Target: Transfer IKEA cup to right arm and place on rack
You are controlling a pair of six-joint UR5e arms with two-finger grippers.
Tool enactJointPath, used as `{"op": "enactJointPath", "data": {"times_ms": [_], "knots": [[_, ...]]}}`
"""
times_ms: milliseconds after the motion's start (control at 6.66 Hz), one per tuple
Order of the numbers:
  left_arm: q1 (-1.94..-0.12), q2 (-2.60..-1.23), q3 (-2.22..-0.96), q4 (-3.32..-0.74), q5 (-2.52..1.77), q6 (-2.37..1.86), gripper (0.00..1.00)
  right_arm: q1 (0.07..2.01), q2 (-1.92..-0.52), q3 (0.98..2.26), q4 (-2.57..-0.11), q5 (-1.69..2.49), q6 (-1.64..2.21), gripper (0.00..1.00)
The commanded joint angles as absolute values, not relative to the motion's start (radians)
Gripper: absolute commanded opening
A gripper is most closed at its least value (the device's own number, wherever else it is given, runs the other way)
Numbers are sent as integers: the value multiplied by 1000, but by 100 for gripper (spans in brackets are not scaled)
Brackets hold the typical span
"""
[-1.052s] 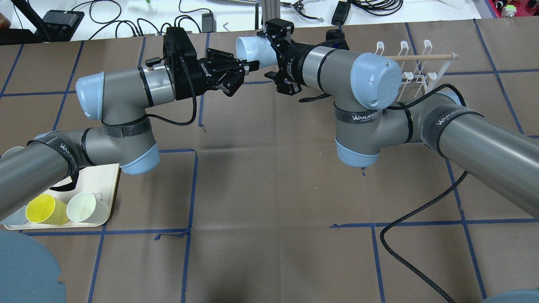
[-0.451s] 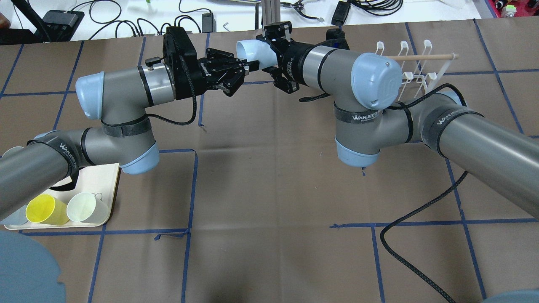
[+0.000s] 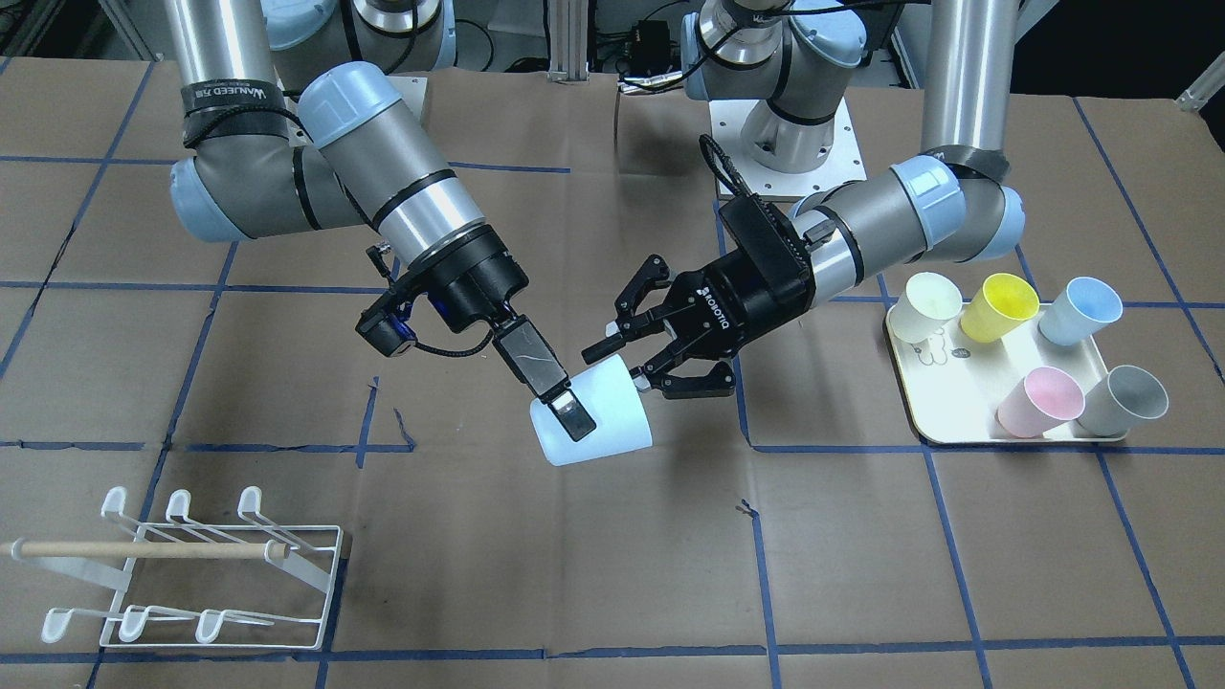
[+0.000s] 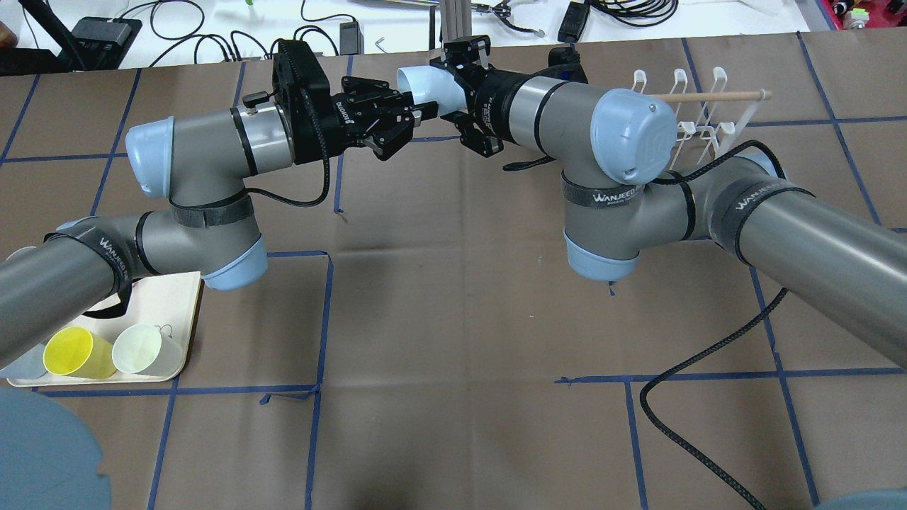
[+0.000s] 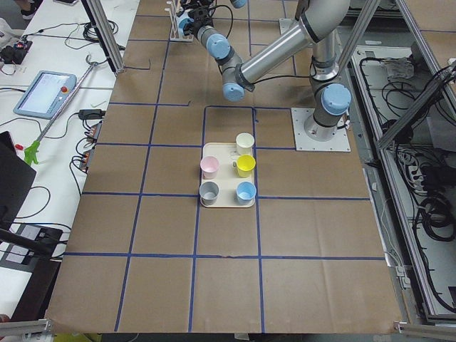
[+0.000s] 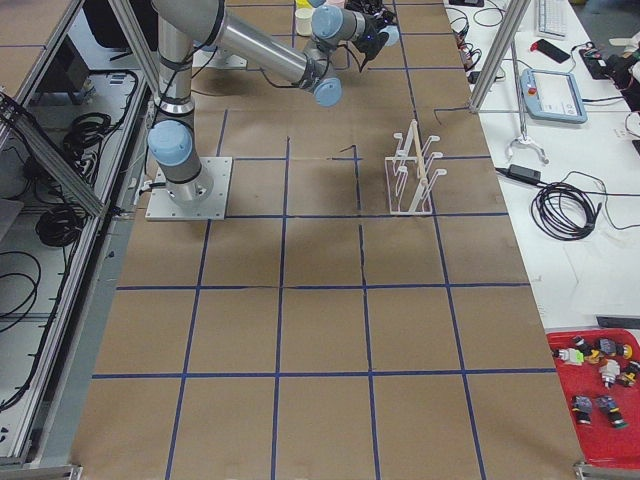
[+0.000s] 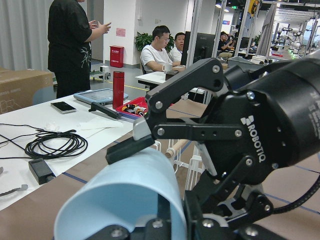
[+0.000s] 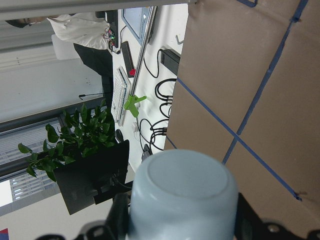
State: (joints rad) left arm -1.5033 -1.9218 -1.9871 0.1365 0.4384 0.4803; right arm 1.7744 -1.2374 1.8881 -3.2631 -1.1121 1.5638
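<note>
The pale blue IKEA cup [image 3: 603, 426] hangs on its side in the air between both grippers, at the table's far middle in the overhead view [image 4: 424, 83]. My right gripper [image 3: 580, 410] is shut around the cup's body from the base end; one finger [image 3: 572, 413] lies on its outer wall. My left gripper [image 3: 627, 368] is at the cup's rim at the other end and is opening to let it go. The right wrist view shows the cup's base [image 8: 182, 195]; the left wrist view shows its wall [image 7: 125, 200]. The white wire rack [image 3: 220, 574] with its wooden dowel stands on my right [image 4: 701, 120].
A cream tray [image 3: 967, 426] on my left holds several coloured cups, among them a yellow one [image 3: 1000, 306] and a pink one [image 3: 1038, 400]; it also shows in the overhead view [image 4: 173, 304]. A black cable [image 4: 680, 411] loops over the table near my right arm.
My right gripper has closed its fingers around the cup. My left wrist has hardly moved; its fingertips stay at the cup's rim.
</note>
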Motion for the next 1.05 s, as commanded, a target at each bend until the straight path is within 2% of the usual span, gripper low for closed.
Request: {"op": "enactJointPath", "data": {"times_ms": [0,150,451,601,901], "knots": [[-1502,-1924,-1986,137,445,460,91,1773,-1239,1888,-3263,-1108,1563,58],[-1490,-1921,-1997,138,434,439,96,1773,-1239,1888,-3263,-1108,1562,56],[-1403,-1896,-2026,137,388,430,96,1760,-1232,1849,-3254,-1105,1514,50],[-1340,-1894,-2051,138,323,431,98,1735,-1227,1841,-3254,-1112,1418,47],[-1305,-1901,-2022,131,330,428,98,1591,-1239,1838,-3251,-1127,1035,47]]}}
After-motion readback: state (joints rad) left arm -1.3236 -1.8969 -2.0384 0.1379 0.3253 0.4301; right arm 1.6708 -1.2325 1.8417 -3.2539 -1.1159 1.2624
